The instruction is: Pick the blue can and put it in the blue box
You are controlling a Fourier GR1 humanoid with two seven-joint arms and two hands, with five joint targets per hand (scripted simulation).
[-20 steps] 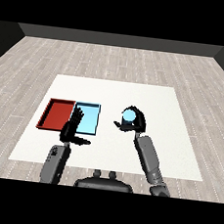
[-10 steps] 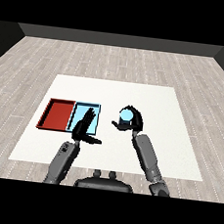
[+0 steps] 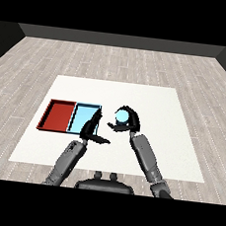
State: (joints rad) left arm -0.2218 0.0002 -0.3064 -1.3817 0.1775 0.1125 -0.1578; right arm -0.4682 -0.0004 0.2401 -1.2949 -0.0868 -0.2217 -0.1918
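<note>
Red tray (image 3: 60, 116) and blue tray (image 3: 84, 118) sit side by side, touching, at 9 o'clock on the white counter (image 3: 151, 99); red on the outside, blue nearer centre. Nothing visible inside either; blue tray's right edge is partly hidden by the left hand.

Can (image 3: 122, 117) is in the right hand (image 3: 128, 121), near counter centre, just right of the blue tray and not over it. Fingers curl over the top and round the side, thumb below; light blue face of the can points toward the camera. Can't tell whether it is clear of the counter.

Right forearm comes in from 5 o'clock, angled up and left.

Left hand (image 3: 92, 128) sits at the blue tray's near right corner, fingers straight and pointing up toward 12, thumb stuck out toward 3. Released, holding nothing. Left forearm comes in from 7 o'clock.

The two hands are near each other, narrow gap between them. Open counter from 12 through 4 o'clock; trays lie close to the left edge.
</note>
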